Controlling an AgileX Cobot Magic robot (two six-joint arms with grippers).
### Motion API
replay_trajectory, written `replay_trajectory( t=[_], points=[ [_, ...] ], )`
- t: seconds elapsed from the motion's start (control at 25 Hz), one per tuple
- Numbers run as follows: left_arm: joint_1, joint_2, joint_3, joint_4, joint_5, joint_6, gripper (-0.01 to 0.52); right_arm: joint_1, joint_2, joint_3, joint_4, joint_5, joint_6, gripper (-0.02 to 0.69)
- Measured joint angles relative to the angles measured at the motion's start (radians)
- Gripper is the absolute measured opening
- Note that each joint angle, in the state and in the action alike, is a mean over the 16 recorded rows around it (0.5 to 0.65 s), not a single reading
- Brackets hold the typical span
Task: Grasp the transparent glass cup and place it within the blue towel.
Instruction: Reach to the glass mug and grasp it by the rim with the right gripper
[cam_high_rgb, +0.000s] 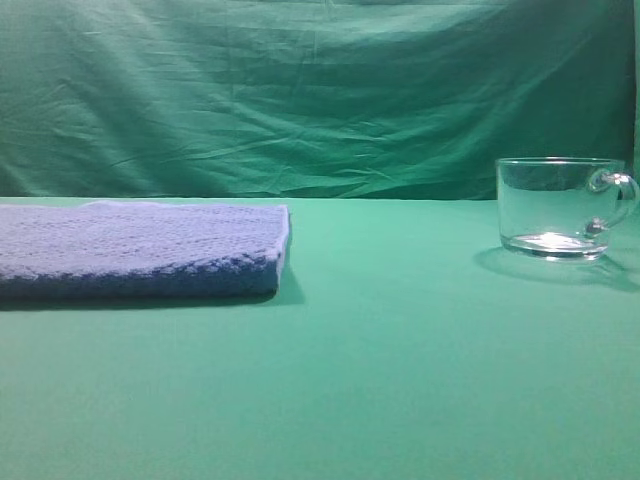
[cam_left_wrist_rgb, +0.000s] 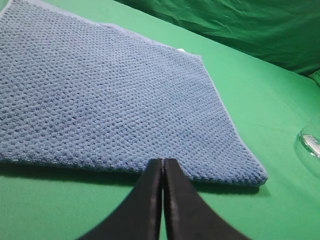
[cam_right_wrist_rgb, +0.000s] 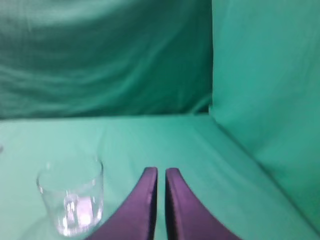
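The transparent glass cup (cam_high_rgb: 555, 205) stands upright on the green tabletop at the right, its loop handle pointing right. The blue towel (cam_high_rgb: 140, 245) lies flat and folded at the left. Neither gripper shows in the exterior view. In the left wrist view my left gripper (cam_left_wrist_rgb: 163, 161) is shut and empty, its tips just in front of the towel's (cam_left_wrist_rgb: 110, 100) near edge; a sliver of the cup (cam_left_wrist_rgb: 312, 142) shows at the right border. In the right wrist view my right gripper (cam_right_wrist_rgb: 161, 171) is shut with only a thin slit and holds nothing. The cup (cam_right_wrist_rgb: 71, 195) stands apart to its lower left.
A green cloth covers the table (cam_high_rgb: 400, 380), and a wrinkled green backdrop (cam_high_rgb: 300, 90) hangs behind it. In the right wrist view a green cloth side wall (cam_right_wrist_rgb: 270, 100) rises to the right of the gripper.
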Motion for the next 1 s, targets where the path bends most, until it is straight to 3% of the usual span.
replay_trajectory(
  t=[0.24, 0.64, 1.0],
  points=[
    [0.000, 0.000, 0.000, 0.000, 0.000, 0.000, 0.000, 0.000, 0.092, -0.107, 0.000, -0.040, 0.000, 0.047],
    [0.000, 0.000, 0.000, 0.000, 0.000, 0.000, 0.000, 0.027, 0.365, -0.294, 0.001, 0.049, -0.059, 0.047],
    [0.000, 0.000, 0.000, 0.000, 0.000, 0.000, 0.000, 0.114, 0.608, -0.459, 0.029, 0.274, -0.105, 0.047]
  ],
)
